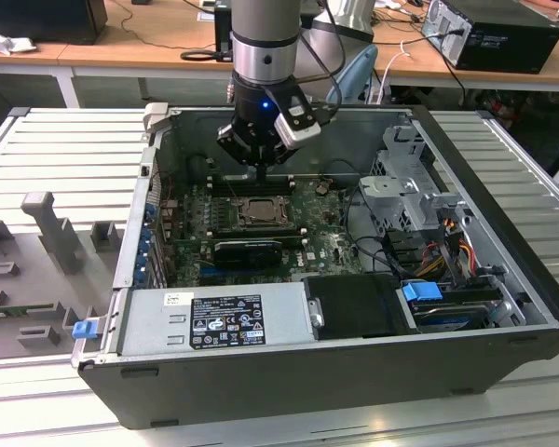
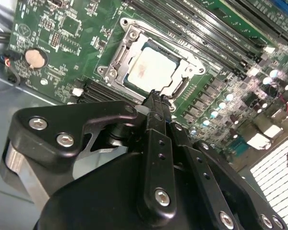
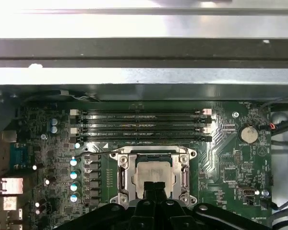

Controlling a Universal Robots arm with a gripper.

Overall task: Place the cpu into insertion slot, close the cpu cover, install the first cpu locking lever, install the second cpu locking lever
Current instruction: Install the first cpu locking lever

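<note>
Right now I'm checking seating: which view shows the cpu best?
Second wrist view: the cpu shows large and almost whole. In the first wrist view the gripper hides one edge; the exterior view shows it small.

Across the top of the exterior view a wooden desktop (image 1: 65, 53) is seen, strewn with black cables (image 1: 200, 54); a black desktop computer (image 1: 503, 33) is set at its upper right. Below, a grey ribbed metal worktable (image 1: 65, 149) is spread, with grey fixture blocks (image 1: 51, 219) at the left.
</note>
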